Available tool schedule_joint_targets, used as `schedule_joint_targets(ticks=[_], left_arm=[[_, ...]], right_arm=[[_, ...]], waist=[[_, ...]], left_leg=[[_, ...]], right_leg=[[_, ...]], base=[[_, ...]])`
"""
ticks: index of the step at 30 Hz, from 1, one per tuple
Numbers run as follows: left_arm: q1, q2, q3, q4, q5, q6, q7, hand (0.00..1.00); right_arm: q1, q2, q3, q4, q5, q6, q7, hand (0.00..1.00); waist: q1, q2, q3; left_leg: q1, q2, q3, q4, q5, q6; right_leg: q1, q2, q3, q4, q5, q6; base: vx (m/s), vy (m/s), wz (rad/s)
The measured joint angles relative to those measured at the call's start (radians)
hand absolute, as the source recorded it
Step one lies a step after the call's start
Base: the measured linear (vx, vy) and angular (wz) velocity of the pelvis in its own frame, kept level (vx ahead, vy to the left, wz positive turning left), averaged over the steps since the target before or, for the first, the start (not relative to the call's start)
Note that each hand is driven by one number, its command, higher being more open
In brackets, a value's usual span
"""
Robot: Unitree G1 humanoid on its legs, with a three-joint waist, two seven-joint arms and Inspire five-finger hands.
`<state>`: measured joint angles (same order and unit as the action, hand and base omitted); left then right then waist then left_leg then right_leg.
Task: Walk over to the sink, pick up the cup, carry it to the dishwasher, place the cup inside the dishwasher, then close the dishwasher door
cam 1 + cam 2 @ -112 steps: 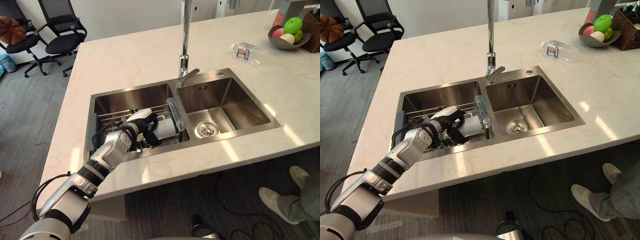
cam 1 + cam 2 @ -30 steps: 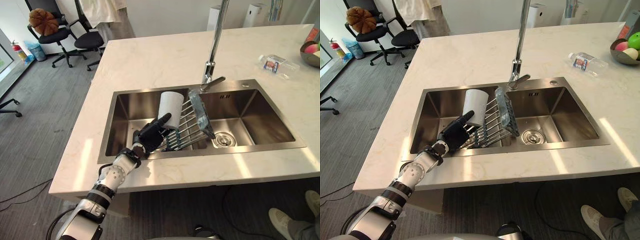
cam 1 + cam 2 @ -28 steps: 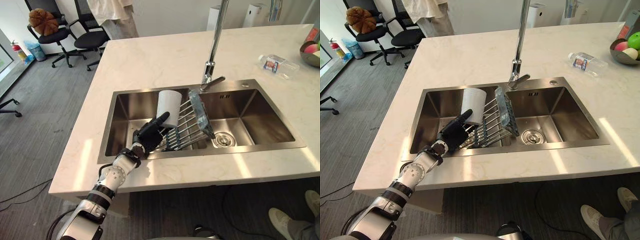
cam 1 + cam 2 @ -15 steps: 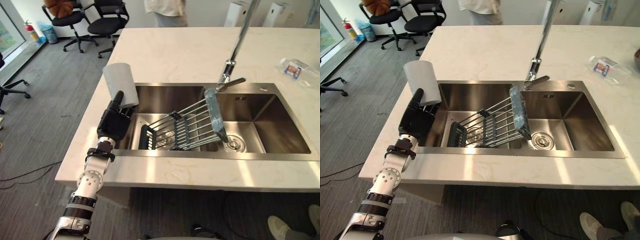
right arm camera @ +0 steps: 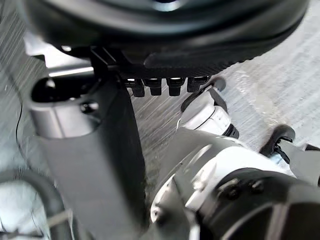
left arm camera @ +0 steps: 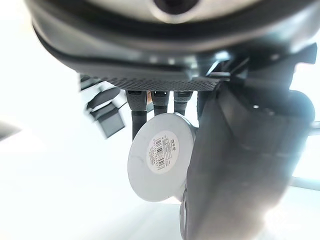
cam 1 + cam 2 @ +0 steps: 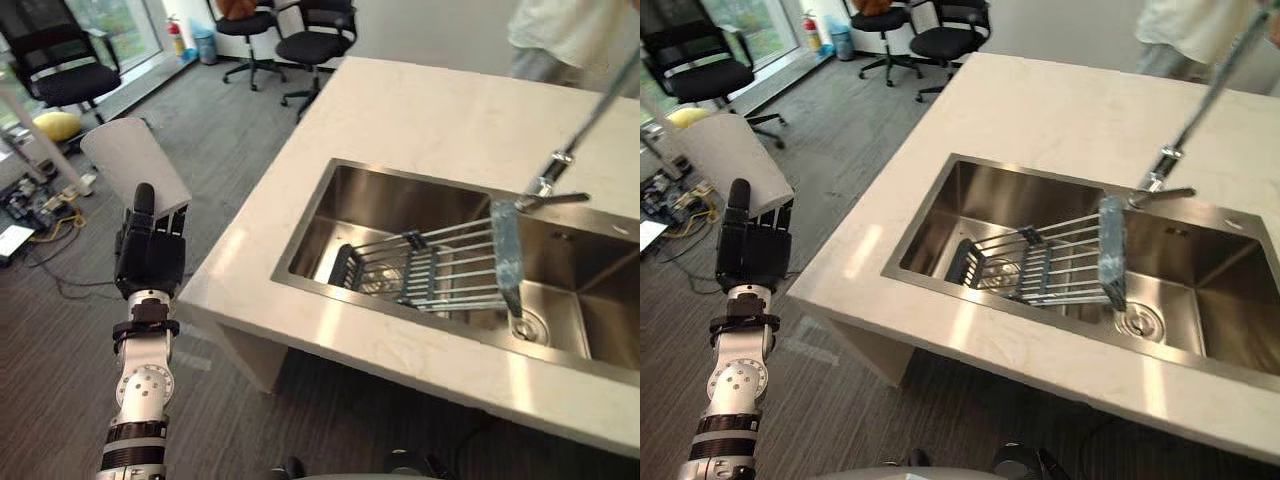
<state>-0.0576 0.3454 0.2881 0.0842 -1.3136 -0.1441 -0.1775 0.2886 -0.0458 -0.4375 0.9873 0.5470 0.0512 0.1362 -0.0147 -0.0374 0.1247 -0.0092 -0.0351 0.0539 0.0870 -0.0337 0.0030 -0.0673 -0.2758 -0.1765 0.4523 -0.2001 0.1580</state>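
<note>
Aloft, left hand curled round white cup, well apart from sink.

Head stereo pair: both eyes look steeply down from above and in front of the desk corner. Shared field: sink, wire rack, floor, raised left hand with cup; the right eye shows all of it slightly further left.
Left wrist view: very close, looking along the hand at the cup's base.
Right wrist view: very close along the right hand, facing the floor.
</note>
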Motion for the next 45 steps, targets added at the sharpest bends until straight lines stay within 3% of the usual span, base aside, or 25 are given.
schedule_joint_targets(ticks=[4, 8, 10, 11, 12, 13, 15, 17, 18, 19, 20, 22, 23, 24, 26, 29, 30, 32, 33, 34, 36, 37, 39, 43, 45], left_arm=[[0.043, 0.015, 0.134, 0.004, 0.002, -0.018, 0.033, 0.00], [0.135, 0.026, 0.145, 0.012, 0.054, -0.018, 0.047, 0.00], [0.165, 0.040, 0.152, 0.040, 0.059, -0.018, 0.042, 0.00], [0.199, 0.047, 0.185, 0.070, 0.058, -0.014, 0.031, 0.00], [0.210, 0.044, 0.206, 0.087, 0.058, -0.011, 0.019, 0.00], [0.213, 0.043, 0.217, 0.095, 0.058, -0.008, 0.012, 0.00], [0.217, 0.044, 0.262, 0.115, 0.057, 0.010, -0.044, 0.00], [0.230, 0.048, 0.309, 0.113, 0.053, 0.019, -0.109, 0.00], [0.200, 0.093, 0.318, 0.116, 0.038, 0.043, -0.148, 0.00], [0.153, 0.089, 0.322, 0.116, 0.038, 0.073, -0.169, 0.00], [0.135, 0.091, 0.325, 0.115, 0.037, 0.089, -0.185, 0.00], [0.135, 0.090, 0.317, 0.115, 0.039, 0.120, -0.186, 0.00], [0.137, 0.088, 0.304, 0.104, 0.039, 0.126, -0.185, 0.00], [0.138, 0.081, 0.286, 0.065, 0.041, 0.130, -0.176, 0.00], [0.148, 0.059, 0.262, 0.004, 0.060, 0.127, -0.150, 0.00], [0.229, 0.004, 0.180, -0.194, 0.133, 0.139, -0.121, 0.00], [0.246, -0.003, 0.166, -0.226, 0.146, 0.146, -0.113, 0.00], [0.275, -0.015, 0.128, -0.258, 0.182, 0.175, -0.098, 0.00], [0.276, -0.018, 0.068, -0.241, 0.197, 0.196, -0.091, 0.00], [0.276, -0.020, 0.054, -0.238, 0.197, 0.198, -0.092, 0.00], [0.267, -0.050, -0.010, -0.219, 0.220, 0.206, -0.110, 0.00], [0.270, -0.058, -0.021, -0.216, 0.227, 0.206, -0.110, 0.00], [0.279, -0.073, -0.055, -0.201, 0.250, 0.205, -0.103, 0.00], [0.264, -0.087, -0.143, -0.201, 0.301, 0.194, -0.086, 0.00], [0.247, -0.087, -0.188, -0.198, 0.317, 0.194, -0.075, 0.00]], right_arm=[[-0.091, -0.034, 0.050, 0.004, 0.000, 0.007, 0.018, 1.00], [-0.155, -0.117, 0.093, 0.004, -0.001, 0.009, 0.057, 1.00], [-0.161, -0.132, 0.093, 0.013, 0.000, 0.011, 0.054, 1.00], [-0.164, -0.142, 0.092, 0.016, 0.003, 0.011, 0.047, 1.00], [-0.162, -0.143, 0.091, 0.019, 0.006, 0.011, 0.038, 1.00], [-0.159, -0.148, 0.091, 0.024, 0.008, 0.011, 0.030, 1.00], [-0.119, -0.171, 0.090, 0.037, 0.009, 0.014, 0.014, 1.00], [-0.083, -0.187, 0.072, 0.036, 0.009, 0.012, 0.013, 1.00], [-0.083, -0.164, 0.048, 0.085, 0.009, 0.007, 0.012, 1.00], [-0.073, -0.146, 0.035, 0.101, 0.010, -0.005, 0.009, 1.00], [-0.069, -0.131, 0.010, 0.105, 0.010, -0.013, -0.003, 1.00], [-0.043, -0.123, -0.015, 0.095, 0.012, -0.036, -0.004, 1.00], [-0.028, -0.129, -0.028, 0.091, 0.012, -0.047, -0.005, 1.00], [-0.017, -0.151, -0.040, 0.088, 0.011, -0.057, -0.007, 1.00], [-0.022, -0.143, -0.059, 0.087, 0.011, -0.063, -0.002, 1.00], [-0.036, -0.121, -0.060, 0.084, 0.008, -0.064, -0.010, 1.00], [-0.041, -0.120, -0.059, 0.083, 0.009, -0.060, -0.012, 1.00], [-0.051, -0.095, -0.059, 0.054, 0.019, -0.053, -0.019, 1.00], [-0.036, -0.073, -0.061, 0.019, 0.044, -0.055, -0.016, 1.00], [-0.033, -0.072, -0.064, 0.015, 0.050, -0.056, -0.015, 1.00], [-0.029, -0.043, -0.061, 0.011, 0.056, -0.047, -0.015, 1.00], [-0.026, -0.036, -0.055, 0.011, 0.056, -0.047, -0.017, 1.00], [-0.035, -0.029, -0.003, 0.008, 0.057, -0.038, -0.011, 1.00], [-0.100, -0.039, 0.031, -0.024, 0.056, 0.011, -0.005, 1.00], [-0.123, -0.042, 0.050, -0.029, 0.060, 0.033, 0.000, 1.00]], waist=[[0.049, 0.010, 0.016], [0.090, 0.111, 0.060], [0.116, 0.119, 0.063], [0.126, 0.115, 0.061], [0.128, 0.112, 0.062], [0.135, 0.111, 0.063], [0.139, 0.103, 0.066], [0.142, 0.132, 0.048], [0.125, 0.135, 0.026], [0.077, 0.131, 0.007], [0.083, 0.117, 0.006], [0.071, 0.099, -0.002], [0.067, 0.109, -0.015], [0.073, 0.125, -0.021], [0.067, 0.132, -0.021], [0.056, 0.140, -0.027], [0.058, 0.138, -0.025], [0.070, 0.110, -0.010], [0.059, 0.097, -0.016], [0.052, 0.100, -0.016], [0.026, 0.103, -0.017], [0.030, 0.097, -0.020], [0.035, 0.043, -0.030], [0.036, 0.056, -0.039], [0.029, 0.055, -0.039]], left_leg=[[-0.051, 0.003, -0.034, 0.081, -0.007, -0.010], [-0.109, 0.065, -0.095, 0.188, -0.041, -0.059], [-0.103, 0.072, -0.101, 0.129, 0.017, -0.076], [-0.094, 0.072, -0.100, 0.021, 0.099, -0.109], [-0.113, 0.084, -0.067, 0.023, 0.089, -0.104], [-0.131, 0.086, -0.043, 0.051, 0.080, -0.089], [-0.165, 0.116, 0.068, 0.211, 0.031, -0.018], [-0.167, 0.164, 0.150, 0.277, 0.060, 0.013], [-0.170, 0.107, 0.105, 0.115, 0.128, -0.032], [-0.169, 0.097, 0.149, 0.052, 0.140, 0.032], [-0.154, 0.162, 0.325, 0.174, 0.069, 0.060], [-0.087, 0.267, 0.519, 0.280, 0.066, 0.040], [-0.043, 0.307, 0.569, 0.277, 0.128, 0.042], [-0.017, 0.319, 0.557, 0.259, 0.189, 0.009], [-0.024, 0.271, 0.568, 0.222, 0.163, -0.001], [0.022, 0.200, 0.524, 0.021, 0.086, -0.084], [0.035, 0.190, 0.518, -0.010, 0.076, -0.090], [0.056, 0.158, 0.503, -0.043, 0.074, -0.086], [0.048, 0.131, 0.440, -0.055, 0.068, -0.060], [0.045, 0.131, 0.421, -0.056, 0.066, -0.056], [0.016, 0.131, 0.294, -0.073, 0.080, -0.035], [0.018, 0.125, 0.279, -0.081, 0.084, -0.033], [0.024, 0.058, 0.237, -0.089, 0.086, -0.029], [0.024, 0.052, 0.229, -0.104, 0.091, -0.026], [0.037, 0.059, 0.233, -0.113, 0.092, -0.028]], right_leg=[[0.102, 0.035, 0.052, -0.162, -0.028, -0.020], [0.187, 0.128, -0.020, -0.226, -0.027, -0.047], [0.175, 0.134, -0.049, -0.196, -0.032, -0.062], [0.140, 0.116, -0.091, -0.163, -0.042, -0.081], [0.116, 0.098, -0.120, -0.143, -0.044, -0.087], [0.107, 0.085, -0.139, -0.136, -0.045, -0.088], [0.099, 0.007, -0.234, -0.090, -0.044, -0.086], [0.074, -0.024, -0.306, 0.012, -0.074, -0.090], [0.024, 0.037, -0.327, 0.028, -0.130, -0.153], [0.027, 0.017, -0.415, -0.006, -0.104, -0.154], [0.023, -0.051, -0.471, 0.027, -0.102, -0.150], [0.053, -0.151, -0.549, 0.041, -0.086, -0.121], [0.063, -0.183, -0.576, 0.045, -0.079, -0.099], [0.074, -0.224, -0.601, 0.051, -0.065, -0.045], [0.118, -0.232, -0.621, -0.017, 0.010, -0.034], [0.171, -0.203, -0.683, -0.095, 0.096, 0.004], [0.177, -0.200, -0.687, -0.100, 0.109, 0.005], [0.193, -0.209, -0.659, -0.110, 0.166, -0.039], [0.165, -0.223, -0.519, -0.046, 0.227, -0.136], [0.156, -0.218, -0.480, -0.035, 0.217, -0.140], [0.125, -0.074, -0.250, -0.071, 0.061, -0.088], [0.116, -0.048, -0.235, -0.097, 0.056, -0.085], [0.091, -0.023, -0.240, -0.192, 0.075, -0.071], [0.130, 0.000, -0.202, -0.294, 0.100, -0.033], [0.145, 0.017, -0.199, -0.317, 0.109, -0.043]], base=[[-0.03, -0.119, 0.41], [-0.21, -0.163, 0.70], [-0.18, -0.125, 0.62], [-0.19, -0.094, 0.83], [-0.17, -0.066, 0.87], [-0.13, -0.030, 0.96], [-0.10, 0.014, 1.21], [-0.15, 0.069, 1.49], [-0.23, -0.039, 3.02], [-0.20, -0.067, 3.19], [-0.09, -0.037, 2.38], [-0.05, 0.133, 1.59], [-0.07, 0.274, 1.71], [-0.08, 0.374, 1.30], [-0.02, 0.410, 1.04], [0.04, 0.332, 0.80], [0.04, 0.294, 0.37], [0.02, 0.267, 0.47], [0.01, 0.220, 0.78], [0.05, 0.185, 1.50], [0.06, 0.008, 1.57], [0.06, 0.011, 1.14], [0.07, 0.000, 0.72], [0.10, -0.009, 0.09], [0.05, -0.040, -0.12]])
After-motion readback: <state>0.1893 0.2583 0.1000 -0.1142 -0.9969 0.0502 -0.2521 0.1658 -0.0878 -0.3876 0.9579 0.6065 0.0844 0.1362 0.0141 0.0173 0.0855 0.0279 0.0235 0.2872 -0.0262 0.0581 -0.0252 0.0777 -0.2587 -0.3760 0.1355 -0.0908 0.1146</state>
